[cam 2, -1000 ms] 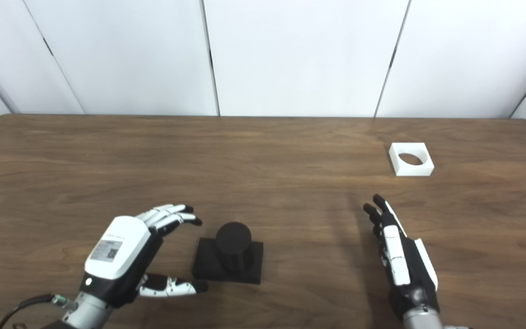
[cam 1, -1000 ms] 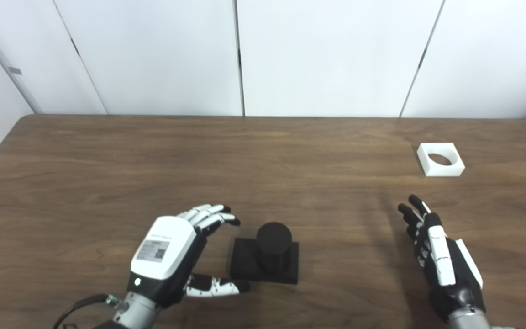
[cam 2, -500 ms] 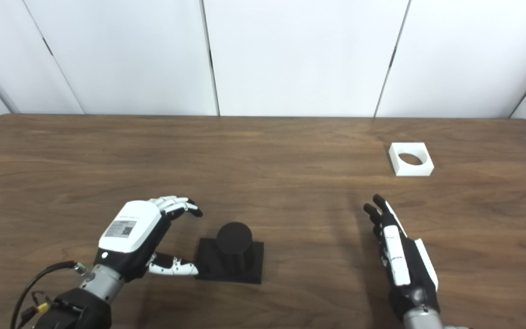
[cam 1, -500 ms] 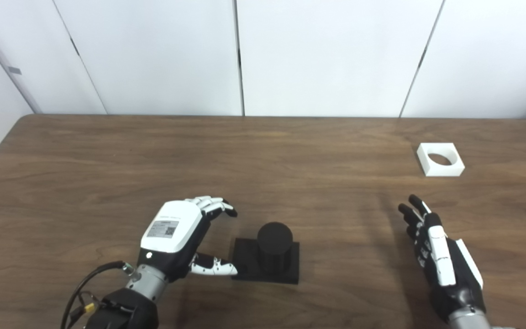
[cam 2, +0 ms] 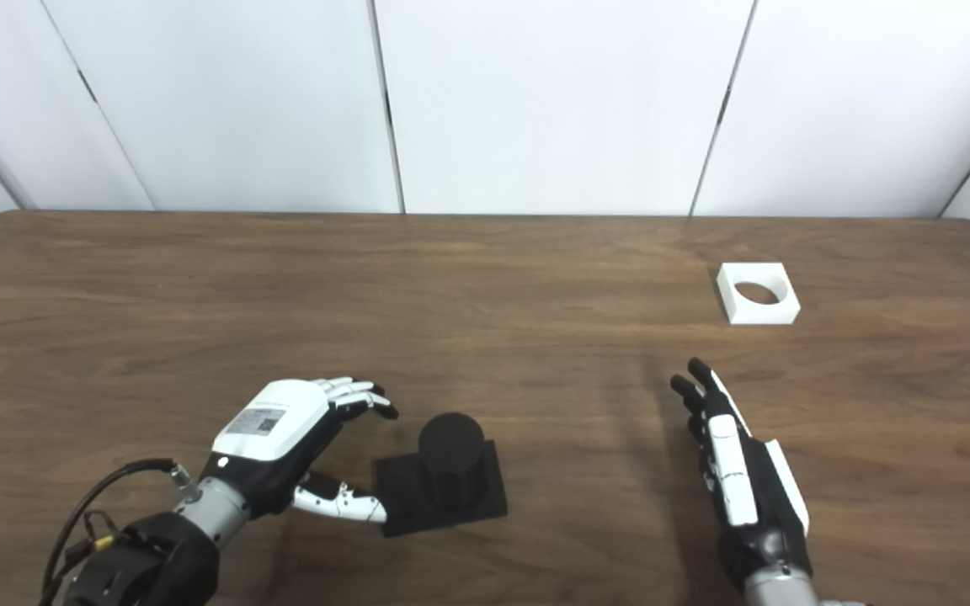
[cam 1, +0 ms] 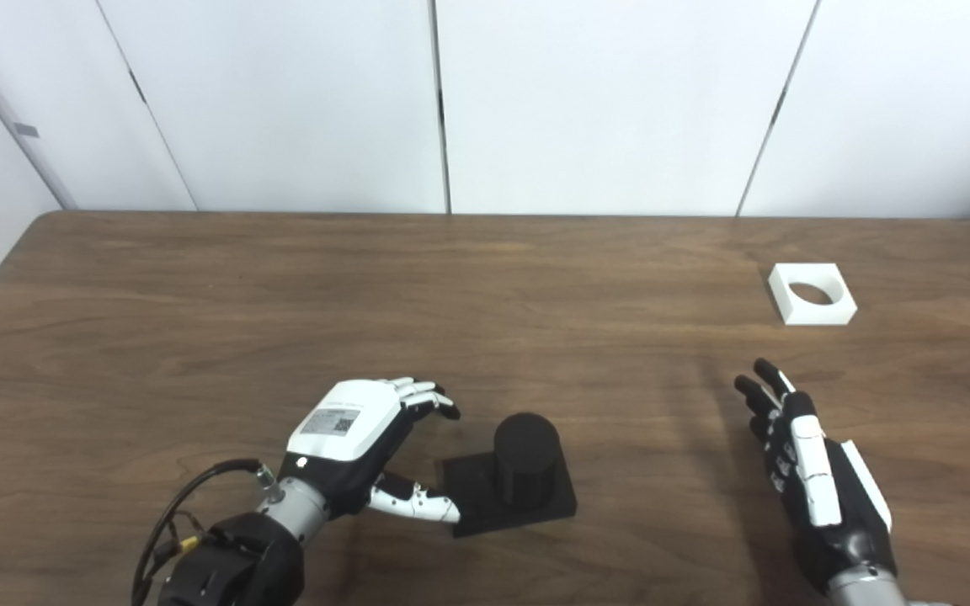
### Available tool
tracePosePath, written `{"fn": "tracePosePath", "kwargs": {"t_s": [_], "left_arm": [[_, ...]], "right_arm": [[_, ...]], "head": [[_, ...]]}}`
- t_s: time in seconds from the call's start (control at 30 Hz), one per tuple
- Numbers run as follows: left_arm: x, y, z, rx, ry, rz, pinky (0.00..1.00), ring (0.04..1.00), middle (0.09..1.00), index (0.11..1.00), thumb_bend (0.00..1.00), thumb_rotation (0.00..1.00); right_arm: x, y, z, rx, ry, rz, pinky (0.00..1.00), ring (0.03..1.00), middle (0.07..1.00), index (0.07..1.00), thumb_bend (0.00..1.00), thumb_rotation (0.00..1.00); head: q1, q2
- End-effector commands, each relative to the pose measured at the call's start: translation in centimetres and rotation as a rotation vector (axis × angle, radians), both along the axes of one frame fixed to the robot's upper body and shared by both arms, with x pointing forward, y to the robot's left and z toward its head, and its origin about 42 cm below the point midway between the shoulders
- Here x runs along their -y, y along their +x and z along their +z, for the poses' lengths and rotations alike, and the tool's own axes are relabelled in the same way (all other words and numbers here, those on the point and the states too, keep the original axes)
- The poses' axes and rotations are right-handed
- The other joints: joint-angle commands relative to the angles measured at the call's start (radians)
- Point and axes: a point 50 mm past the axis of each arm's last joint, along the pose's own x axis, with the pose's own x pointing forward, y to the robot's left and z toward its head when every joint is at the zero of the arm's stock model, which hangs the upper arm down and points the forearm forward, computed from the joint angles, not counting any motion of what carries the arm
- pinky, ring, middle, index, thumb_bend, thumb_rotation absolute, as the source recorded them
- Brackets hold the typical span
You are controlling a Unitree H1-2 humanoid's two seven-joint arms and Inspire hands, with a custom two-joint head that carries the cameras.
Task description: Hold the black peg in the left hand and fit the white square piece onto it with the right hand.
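The black peg (cam 1: 525, 454) is a short round post on a flat square black base, standing on the wooden table (cam 1: 485, 278) near the front middle. My left hand (cam 1: 359, 438) is open just left of it, fingers curved, thumb touching the base's left edge. The base sits slightly turned. The white square piece (cam 1: 812, 293) with a round hole lies flat at the far right. My right hand (cam 1: 813, 471) is open and upright on its edge near the front right, well short of the white piece.
White wall panels stand behind the table's far edge. A black cable (cam 1: 190, 522) trails from my left wrist at the front left.
My left hand has dropped and pressed right against the peg's base. The peg has slid a little to the right and turned. My right hand and the white piece have not moved.
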Motion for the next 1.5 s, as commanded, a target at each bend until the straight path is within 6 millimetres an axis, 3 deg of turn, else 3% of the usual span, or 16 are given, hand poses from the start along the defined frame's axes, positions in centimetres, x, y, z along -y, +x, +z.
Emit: {"fn": "tracePosePath", "kwargs": {"t_s": [0.0,0.23,0.6,0.77,1.2,1.47], "left_arm": [[0.1,0.1,1.3,0.073,-0.042,0.004,0.88,0.896,0.875,0.757,1.00,0.58],[0.1,-0.4,1.8,0.134,-0.106,0.036,0.81,0.874,0.849,0.734,1.00,0.56],[0.2,-0.6,2.4,0.199,-0.140,0.046,0.80,0.861,0.841,0.728,0.96,0.53],[0.7,-1.1,3.1,0.247,-0.209,0.060,0.77,0.838,0.818,0.720,0.96,0.56],[1.5,-2.7,3.8,0.222,-0.144,0.086,0.76,0.836,0.831,0.729,0.97,0.60],[1.8,-3.4,3.3,0.200,-0.085,0.114,0.75,0.840,0.832,0.730,0.98,0.65]], "right_arm": [[-0.7,0.3,0.4,0.030,0.040,0.000,1.00,0.972,0.915,0.954,0.50,1.00],[-0.5,0.4,0.4,0.021,0.050,0.003,1.00,0.981,0.924,0.958,0.51,1.00],[-0.4,0.5,0.3,0.020,0.044,0.006,1.00,0.974,0.917,0.953,0.52,1.00],[-0.3,0.5,0.3,0.021,0.043,0.006,1.00,0.970,0.915,0.955,0.51,1.00],[-0.2,0.6,0.3,0.028,0.041,0.004,1.00,0.966,0.915,0.959,0.51,1.00],[-0.1,0.6,0.2,0.028,0.027,0.010,1.00,0.969,0.920,0.961,0.52,1.00]], "head": [[0.002,-0.001],[0.008,-0.004],[0.009,-0.010],[0.013,-0.010],[0.015,-0.005],[0.016,0.000]]}}
